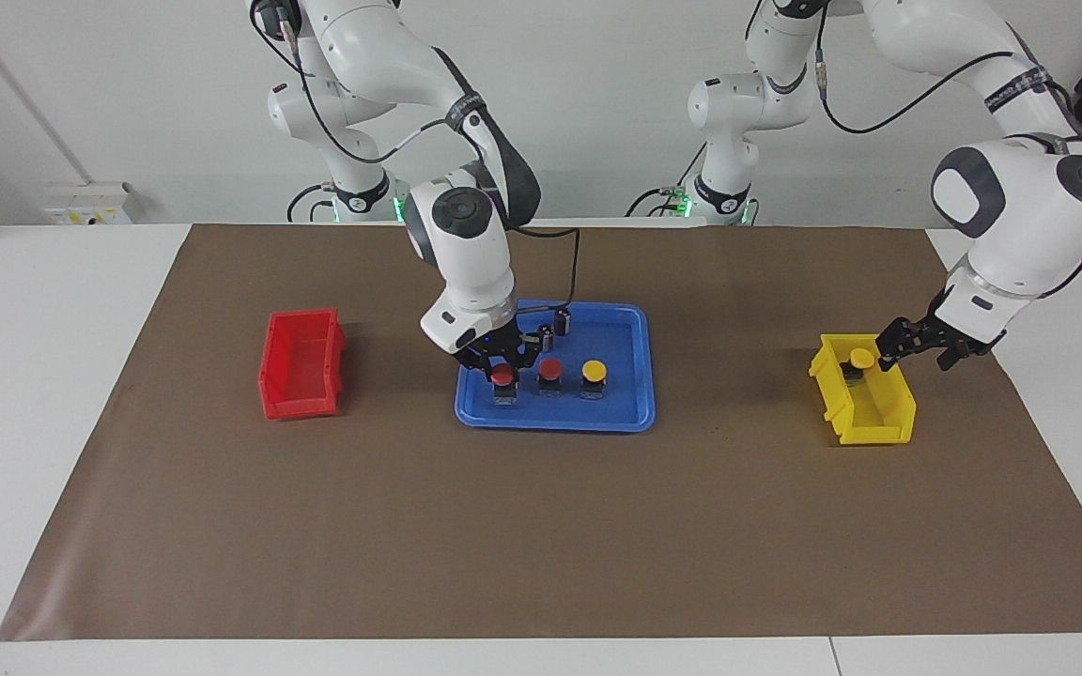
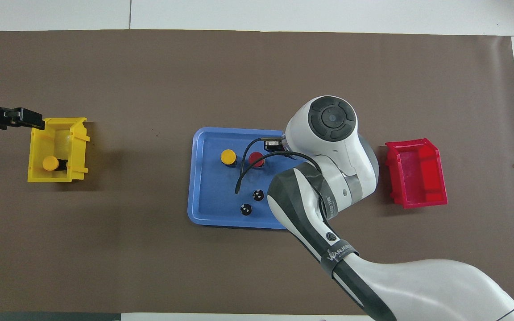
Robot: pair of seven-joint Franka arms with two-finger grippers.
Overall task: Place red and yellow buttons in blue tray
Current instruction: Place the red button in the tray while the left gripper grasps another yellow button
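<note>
Red button (image 1: 502, 376) | sitting low in blue tray (image 1: 618, 413), corner twd right arm's end | right gripper (image 1: 502, 361) clamping it, you're releasing next | last yellow button (image 1: 861, 358) in yellow bin (image 1: 870, 418) | left gripper (image 1: 917, 345) beside it, fingers spread, holding nothing.

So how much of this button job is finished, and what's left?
Two buttons already stand in the blue tray: a red button and a yellow button. In hand: the right gripper is shut on a second red button, low over the tray. Left: the last yellow button sits in the yellow bin, with the left gripper over that bin's rim. The red bin is empty.
</note>
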